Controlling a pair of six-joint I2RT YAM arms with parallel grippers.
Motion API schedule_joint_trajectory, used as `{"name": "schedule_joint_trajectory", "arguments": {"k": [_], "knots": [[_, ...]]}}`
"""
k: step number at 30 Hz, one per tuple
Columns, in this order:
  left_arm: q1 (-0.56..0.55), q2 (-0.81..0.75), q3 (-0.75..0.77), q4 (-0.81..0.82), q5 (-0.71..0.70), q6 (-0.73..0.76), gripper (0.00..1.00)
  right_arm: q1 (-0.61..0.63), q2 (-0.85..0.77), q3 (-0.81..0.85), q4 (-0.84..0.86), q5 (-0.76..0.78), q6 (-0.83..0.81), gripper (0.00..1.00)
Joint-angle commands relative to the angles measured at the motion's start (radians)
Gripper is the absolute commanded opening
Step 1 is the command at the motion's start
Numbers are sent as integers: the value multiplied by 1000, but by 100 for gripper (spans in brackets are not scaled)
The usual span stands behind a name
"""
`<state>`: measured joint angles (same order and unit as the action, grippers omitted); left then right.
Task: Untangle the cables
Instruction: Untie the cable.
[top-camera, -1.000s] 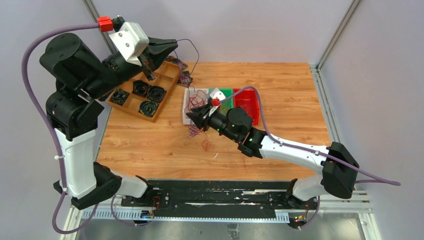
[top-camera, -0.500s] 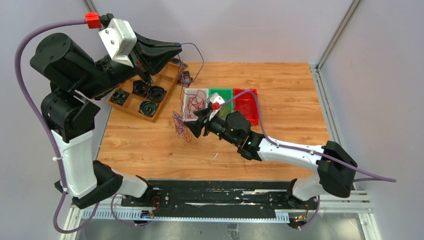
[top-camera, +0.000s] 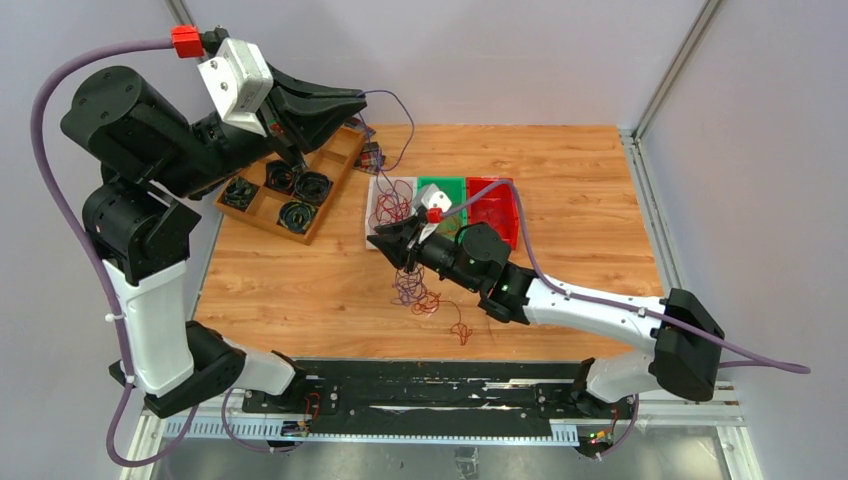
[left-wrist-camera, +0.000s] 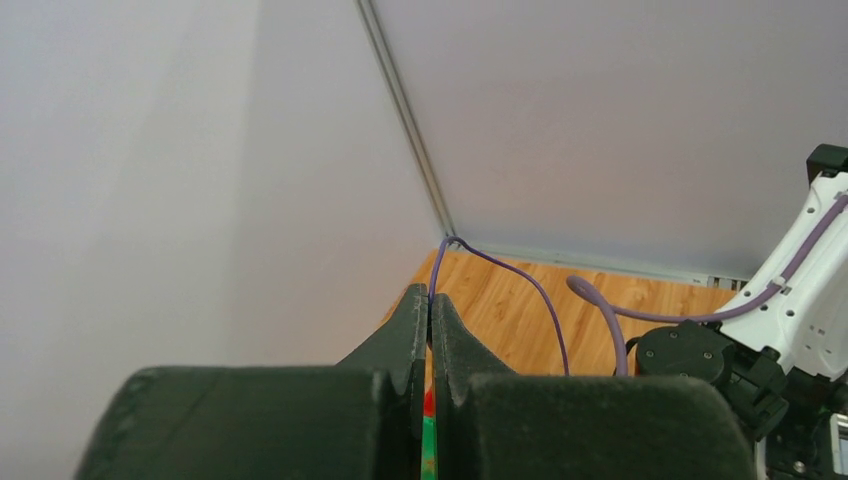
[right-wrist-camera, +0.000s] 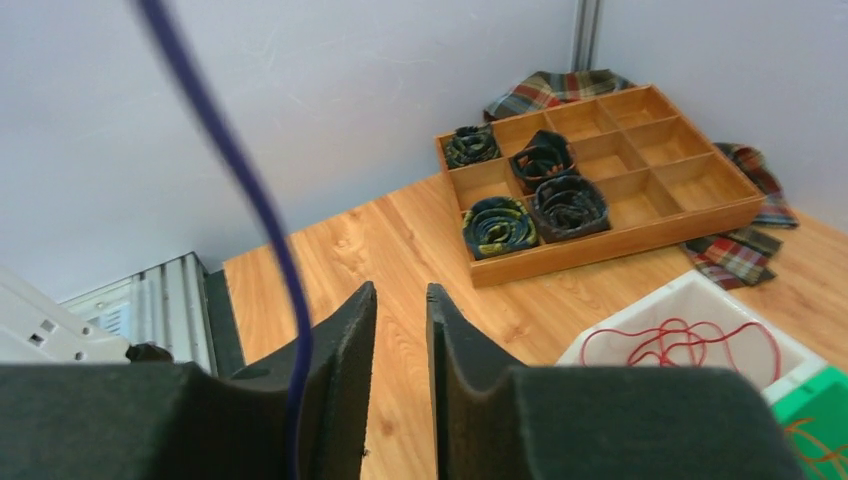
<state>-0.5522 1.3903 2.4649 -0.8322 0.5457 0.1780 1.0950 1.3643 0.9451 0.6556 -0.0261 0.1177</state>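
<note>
The cables are thin red, orange and purple wires. A clump of them hangs in the air just below my right gripper, with a red tail trailing nearer. One purple wire arcs up to my left gripper, raised above the wooden tray. In the left wrist view that gripper is shut on the purple wire. In the right wrist view my right gripper has a narrow empty gap, and a purple wire crosses in front of its left finger. More red wires lie in the white bin.
A white bin, a green bin and a red bin stand side by side mid-table. A wooden compartment tray with black coiled bundles sits at the back left, with plaid cloth beside it.
The clump has moved from the left of my right gripper to the air below it, nearer the front. My right gripper shifted a little. My left arm has stayed raised.
</note>
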Motion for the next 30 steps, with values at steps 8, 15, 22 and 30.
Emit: {"name": "schedule_joint_trajectory", "arguments": {"k": [8, 15, 22, 30], "knots": [[-6, 0, 18, 62, 56, -110, 0, 16, 163, -23, 61, -97, 121, 5], [-6, -1, 49, 90, 41, -113, 0, 16, 224, -63, 96, -86, 145, 5], [-6, -5, 52, 160, -60, -85, 1, 15, 207, -182, 165, -15, 152, 8], [-6, -7, 28, 309, -254, 29, 0, 16, 178, -377, 250, 109, 150, 14]]}}
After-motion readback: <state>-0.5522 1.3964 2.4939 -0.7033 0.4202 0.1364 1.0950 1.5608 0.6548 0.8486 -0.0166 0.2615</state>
